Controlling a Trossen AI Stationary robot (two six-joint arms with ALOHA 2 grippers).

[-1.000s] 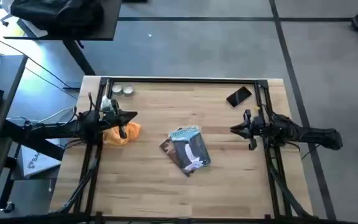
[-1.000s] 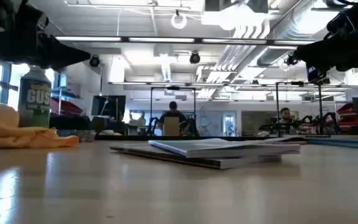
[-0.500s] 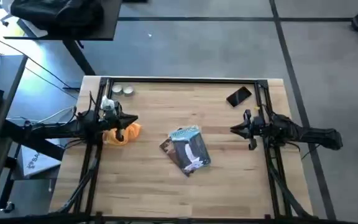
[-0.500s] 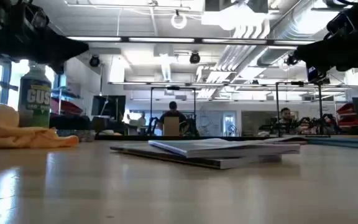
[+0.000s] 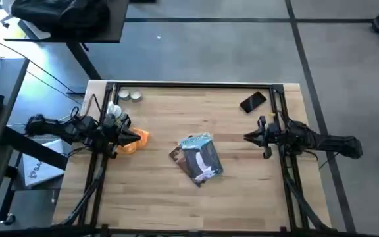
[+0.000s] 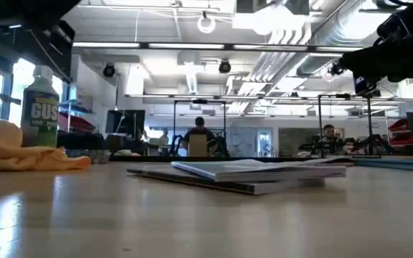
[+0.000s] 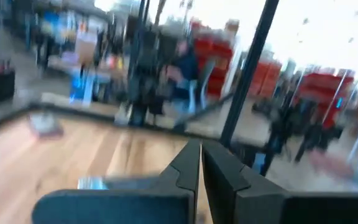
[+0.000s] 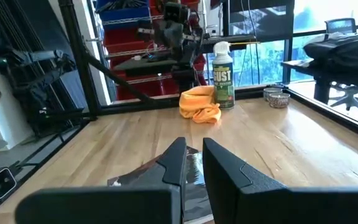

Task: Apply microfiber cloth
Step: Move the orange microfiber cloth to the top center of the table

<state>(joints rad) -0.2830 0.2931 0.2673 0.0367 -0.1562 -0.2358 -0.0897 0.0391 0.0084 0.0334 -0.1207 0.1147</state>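
Wooden table (image 5: 242,197) — carrying microfiber cloth (image 5: 131,141), packet (image 5: 197,159), phone (image 5: 252,102), spray bottle (image 6: 43,107).

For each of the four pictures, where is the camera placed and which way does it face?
High view: above, looking down on the wooden table; both arms, left claw over the microfiber cloth.
Low view: at table-top height, facing the room; dark arm parts above.
Left wrist view: on the left arm, facing across the table; its closed fingers.
Right wrist view: behind the right claw, facing the left arm.
Shared: cloth and spray can.
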